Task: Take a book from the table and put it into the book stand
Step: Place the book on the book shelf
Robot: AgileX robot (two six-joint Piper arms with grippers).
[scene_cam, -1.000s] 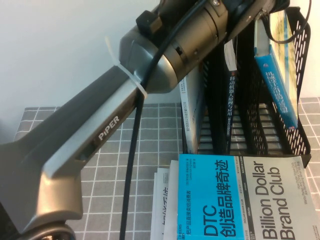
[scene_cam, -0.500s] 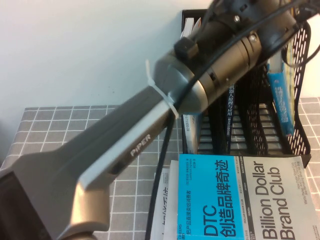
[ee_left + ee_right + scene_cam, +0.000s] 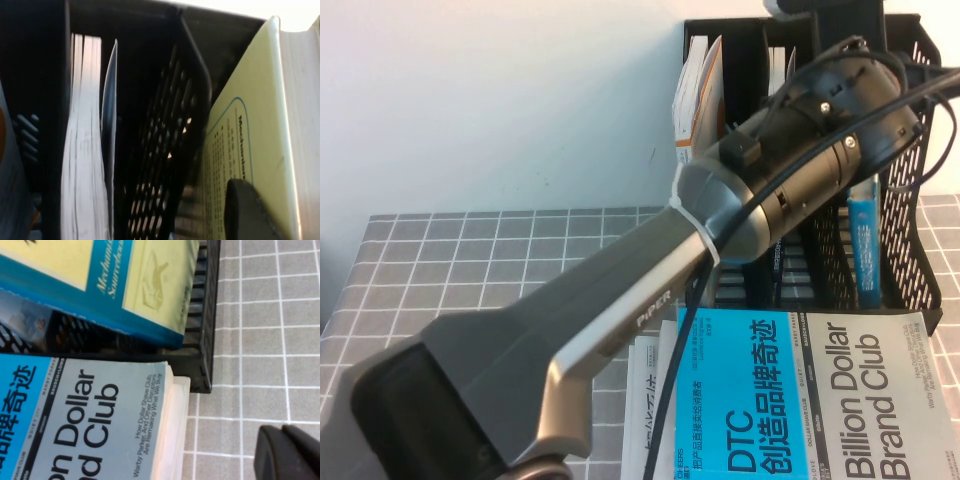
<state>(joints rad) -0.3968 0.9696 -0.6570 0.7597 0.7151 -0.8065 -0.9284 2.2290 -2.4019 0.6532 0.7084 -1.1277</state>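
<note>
Closest to the robot, the cyan-and-grey book (image 3: 815, 395) lies flat on the grey gridded desk (image 3: 470, 250), with other white books stacked under it. The right end effector (image 3: 287, 452) hovers low over the desk close to that book's outer corner, its dark fingers pressed together and holding nothing; the black book stand (image 3: 205, 315) sits just beyond it. The left arm (image 3: 620, 320) stretches diagonally across the scene up to the book stand (image 3: 905, 190), and the left end effector (image 3: 252, 212) is at the stand's top, clamped on the pale yellow-green book (image 3: 250, 125), one dark pad lying flat on the cover. That book (image 3: 865, 250) stands almost upright inside the slot farthest from the left arm's base, its blue spine facing the robot. Past the end effector, a white-and-orange book (image 3: 698, 95) and a dark-spined one occupy the other slots.
</note>
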